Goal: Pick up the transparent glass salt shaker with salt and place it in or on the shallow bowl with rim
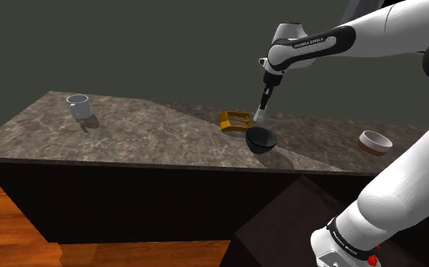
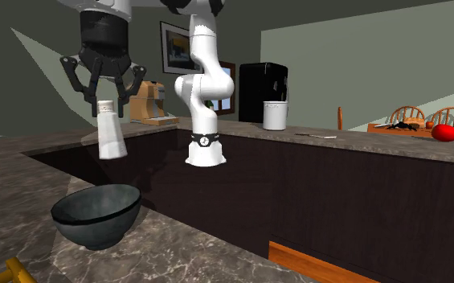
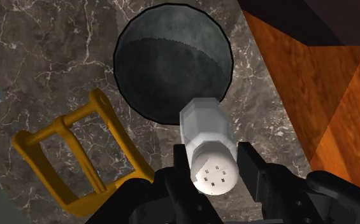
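Observation:
My gripper (image 1: pixel 262 106) is shut on a pale, faceted salt shaker (image 1: pixel 258 116) with a perforated cap, which hangs upright above the counter. In the second exterior view the gripper (image 2: pixel 104 98) clasps the shaker (image 2: pixel 111 135) near its cap, well above and slightly behind a dark, round bowl (image 2: pixel 96 213). The wrist view has the shaker (image 3: pixel 207 143) between both fingers (image 3: pixel 252 167), its base over the near rim of the bowl (image 3: pixel 165 60). The bowl (image 1: pixel 261 140) rests on the marble counter just below the shaker.
A yellow open frame (image 1: pixel 234 121) lies beside the bowl, close to the gripper (image 3: pixel 76 153). A grey mug (image 1: pixel 79 107) stands far along the shoulder view's left, a white-rimmed small bowl (image 1: pixel 375 142) at its right. The counter's edge drops to a wooden floor (image 3: pixel 338 89).

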You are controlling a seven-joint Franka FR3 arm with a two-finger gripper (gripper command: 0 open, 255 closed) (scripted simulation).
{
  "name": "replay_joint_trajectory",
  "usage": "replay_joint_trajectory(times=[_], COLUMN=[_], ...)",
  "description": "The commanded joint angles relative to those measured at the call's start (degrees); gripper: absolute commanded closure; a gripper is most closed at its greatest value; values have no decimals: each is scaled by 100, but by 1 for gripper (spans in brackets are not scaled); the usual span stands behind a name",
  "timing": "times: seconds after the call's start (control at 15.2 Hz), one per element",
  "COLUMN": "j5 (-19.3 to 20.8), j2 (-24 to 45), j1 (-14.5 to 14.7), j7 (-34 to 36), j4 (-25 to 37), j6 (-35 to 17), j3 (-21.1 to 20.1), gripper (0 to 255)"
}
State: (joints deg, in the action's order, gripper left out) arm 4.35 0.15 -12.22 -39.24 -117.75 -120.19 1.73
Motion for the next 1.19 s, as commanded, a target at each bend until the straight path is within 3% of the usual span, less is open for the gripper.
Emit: replay_joint_trajectory(times=[0.0, 0.13, 1.12], j5=[-10, -17, -10], j2=[-86, -152, 351], j1=[-141, -284, -295], j7=[-292, -588, -539], j4=[-77, -120, -736], j6=[-12, -7, -1125], j3=[140, 288, 301], gripper=[255, 255, 255])
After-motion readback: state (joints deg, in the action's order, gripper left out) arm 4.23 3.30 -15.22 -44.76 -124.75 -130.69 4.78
